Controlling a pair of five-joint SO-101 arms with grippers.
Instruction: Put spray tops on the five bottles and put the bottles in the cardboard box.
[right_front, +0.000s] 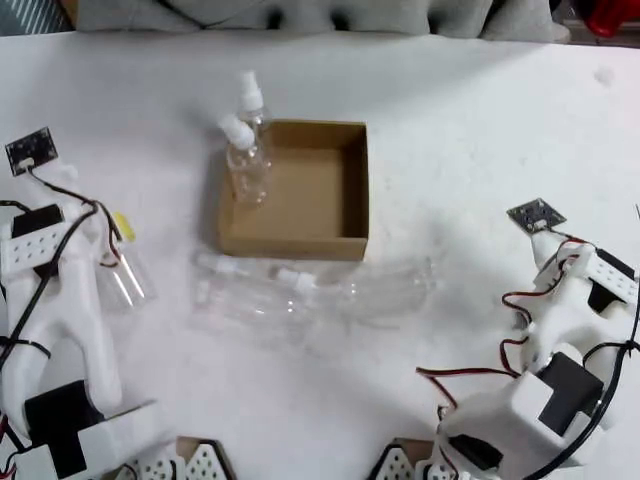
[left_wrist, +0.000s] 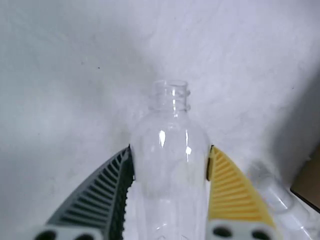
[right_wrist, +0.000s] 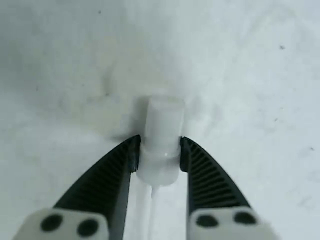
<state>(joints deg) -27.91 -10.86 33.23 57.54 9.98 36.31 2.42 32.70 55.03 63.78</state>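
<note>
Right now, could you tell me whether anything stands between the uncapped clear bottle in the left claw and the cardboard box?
Only bare table lies between the clear plastic bottle in the left claw and the brown cardboard box. Inside, two capped bottles stand at the box's wall on that side.

There is one cardboard box (right_front: 300, 243) and three loose spray tops (right_wrist: 160, 145). Two topped bottles (right_front: 247, 160) stand together, one uncapped bottle (left_wrist: 170, 150) makes three, and the lying bottles (right_front: 300, 290) overlap, seemingly two more. The arms number two: left arm (right_front: 45, 300), right arm (right_front: 560, 350).
</note>
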